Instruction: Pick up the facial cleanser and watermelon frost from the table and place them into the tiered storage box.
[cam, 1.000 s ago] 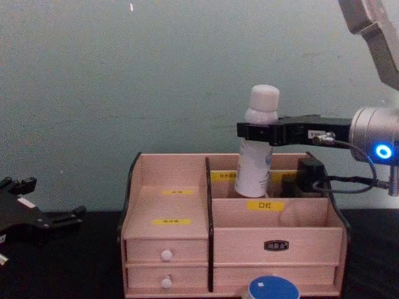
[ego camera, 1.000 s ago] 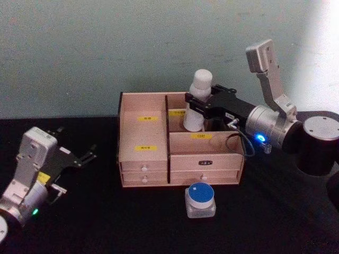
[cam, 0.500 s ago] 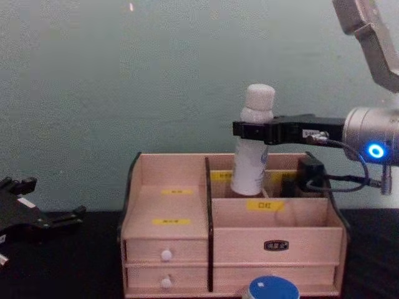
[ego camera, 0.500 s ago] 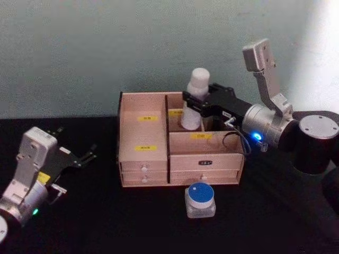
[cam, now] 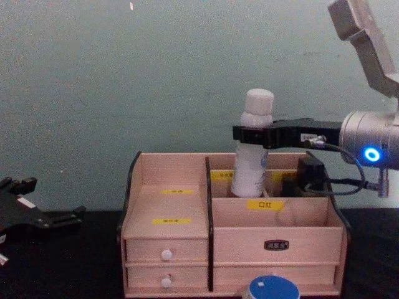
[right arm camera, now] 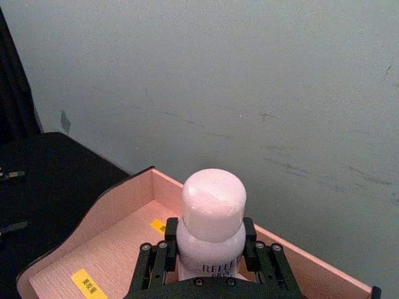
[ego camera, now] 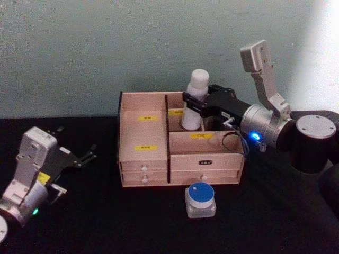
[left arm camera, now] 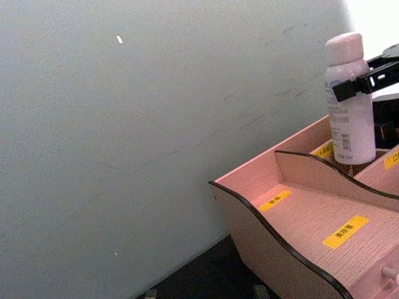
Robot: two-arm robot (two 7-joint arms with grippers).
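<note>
One tall, slim white cylindrical bottle with a rounded cap, the facial cleanser [cam: 250, 172], stands upright with its base down in the back right compartment of the pale wooden tiered storage box [cam: 166, 232]. Whether it touches the compartment floor is hidden. It looks like light, stiff, smooth plastic, and being tall it would likely tip if let go before it is seated. The shoulder just under the cap seems the surest hold. The right gripper [cam: 252, 134] is clamped on it exactly there, one black finger on each side. The watermelon frost [ego camera: 201, 196], a squat clear jar with a round blue lid, sits on the black table just before the drawers. The left gripper [ego camera: 74, 143] rests spread wide, well apart at the left.
</note>
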